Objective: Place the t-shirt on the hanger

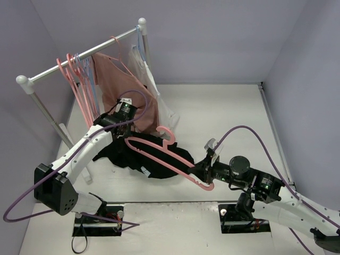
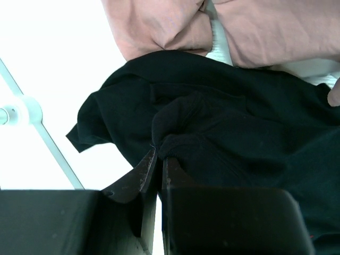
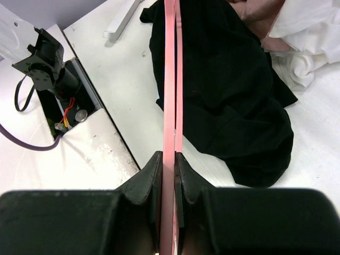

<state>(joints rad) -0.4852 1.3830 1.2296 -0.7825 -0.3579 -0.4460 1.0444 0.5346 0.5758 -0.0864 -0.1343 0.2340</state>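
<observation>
With the top view read left to right, the clothes rail stands at the far left of the table. A bunch of pink hangers hangs from it. Next along the rail is a dusty-pink garment, then a white garment.

My left gripper is just below the pink garment's hem. Its jaws are closed, with a small bunched fold of the t-shirt pinched at the tips. Only that pinch is between the fingers. The rest of the shirt spreads away from them.

The t-shirt is a crumpled black heap on the table, between my two arms and under the hanging garments. Its far edge is up against the pink and white fabric. It is not on any hanger.

The pink hanger is angled across the shirt from above, with its hook end toward the rail. No part of the frame is threaded into the fabric. I can't tell whether the frame touches the cloth.

My right gripper is at the right, clamped on the near corner of the hanger. The wrist view looks edge-on down the frame, with the jaws tight on both sides of the pink bar. That corner sits off the shirt, over bare table.
</observation>
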